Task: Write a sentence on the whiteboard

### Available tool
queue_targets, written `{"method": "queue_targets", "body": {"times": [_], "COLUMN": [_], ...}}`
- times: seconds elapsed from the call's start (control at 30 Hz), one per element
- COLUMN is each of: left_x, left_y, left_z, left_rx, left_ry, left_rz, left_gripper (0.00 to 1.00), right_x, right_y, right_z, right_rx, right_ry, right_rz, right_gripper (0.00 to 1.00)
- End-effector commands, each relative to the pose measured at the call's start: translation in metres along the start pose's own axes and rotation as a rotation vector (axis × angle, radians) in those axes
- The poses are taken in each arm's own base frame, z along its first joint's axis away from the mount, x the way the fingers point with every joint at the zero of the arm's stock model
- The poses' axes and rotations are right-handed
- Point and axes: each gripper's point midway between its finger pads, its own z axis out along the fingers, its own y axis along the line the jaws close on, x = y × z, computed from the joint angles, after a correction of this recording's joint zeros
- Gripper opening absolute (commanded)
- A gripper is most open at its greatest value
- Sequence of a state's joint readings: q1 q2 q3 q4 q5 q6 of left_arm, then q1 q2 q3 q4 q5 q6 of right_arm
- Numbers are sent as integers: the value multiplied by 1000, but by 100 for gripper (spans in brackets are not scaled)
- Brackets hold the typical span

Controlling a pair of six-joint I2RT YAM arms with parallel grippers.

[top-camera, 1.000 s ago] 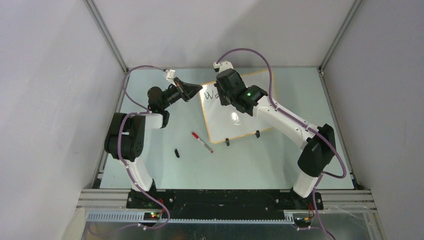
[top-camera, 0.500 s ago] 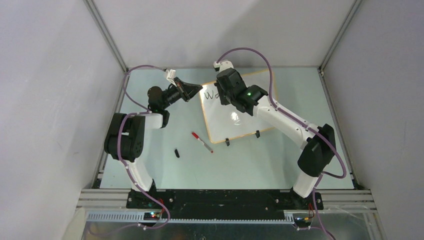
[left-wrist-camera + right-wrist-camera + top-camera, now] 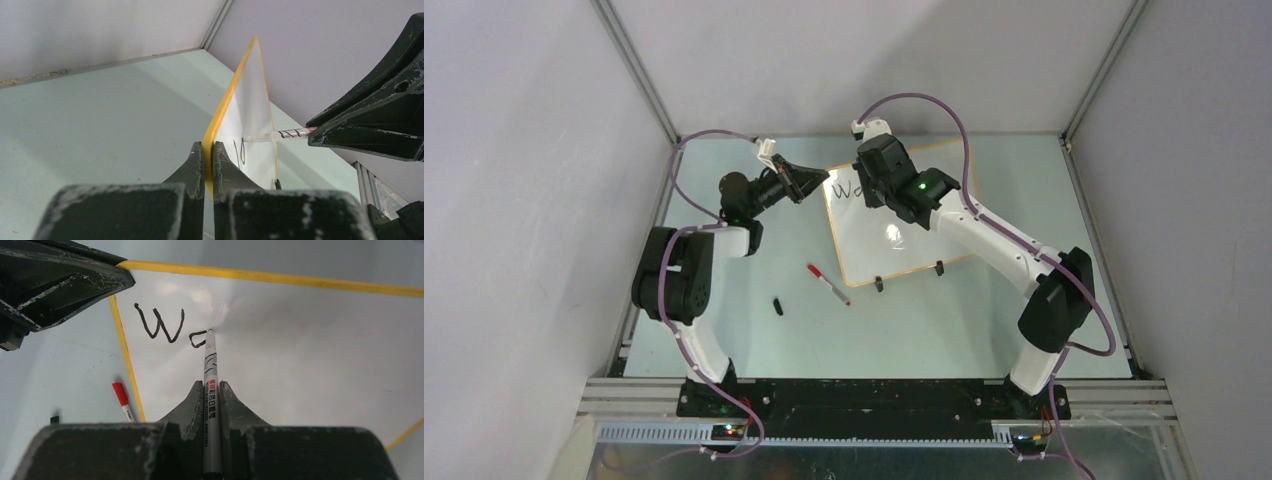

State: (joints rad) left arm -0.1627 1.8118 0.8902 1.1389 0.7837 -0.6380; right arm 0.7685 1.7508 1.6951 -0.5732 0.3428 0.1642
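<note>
top view: whiteboard (image 3: pixel 894 250) lies skewed at the 12 o'clock part of the table (image 3: pixel 944 320). left gripper (image 3: pixel 816 182) is at the board's 10 o'clock corner. right gripper (image 3: pixel 872 193) is over the same corner region, its jaws hidden under the wrist here. the sentence (image 3: pixel 849 190) is barely begun, a couple of small black marks. a red-capped marker (image 3: pixel 828 284) lies on the table at 7 o'clock of the board, with a black cap (image 3: pixel 778 306) at 8 o'clock of that, both apart from the board.

left wrist view: the left jaws are pinched narrow on the board's yellow frame edge, bracing it. a pen (image 3: pixel 280 134) comes in from 3 o'clock with its tip touching the white face. top view shows neither the clamp nor the contact.

right wrist view: the right jaws are clamped narrow on the pen barrel. here too the letters read: "w" is done, and the next letter is a half-drawn loop with the tip on it. the red-capped marker shows at 8 o'clock, off the board.

step, as i judge it: first word, second letter under way, most of the task left. next move calls for closing that loop with steady tip contact, then stepping toward 3 o'clock for the next letter while the left grip keeps the board from sliding.
</note>
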Motion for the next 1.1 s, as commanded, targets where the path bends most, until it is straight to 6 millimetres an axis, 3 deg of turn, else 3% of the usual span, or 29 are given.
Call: {"method": "queue_targets", "body": {"times": [0.0, 0.73, 1.07], "left_x": [17, 19, 18], "left_y": [-19, -17, -16], "left_z": [6, 6, 6], "left_rx": [53, 43, 40], "left_ry": [70, 78, 79], "left_rz": [33, 33, 34], "left_gripper": [0, 0, 0], "right_x": [-8, 18, 11], "right_y": [-8, -9, -8], "right_z": [3, 4, -3], "right_rx": [33, 34, 19], "right_ry": [-16, 76, 58], "right_rz": [21, -3, 11], "right_gripper": [0, 0, 0]}}
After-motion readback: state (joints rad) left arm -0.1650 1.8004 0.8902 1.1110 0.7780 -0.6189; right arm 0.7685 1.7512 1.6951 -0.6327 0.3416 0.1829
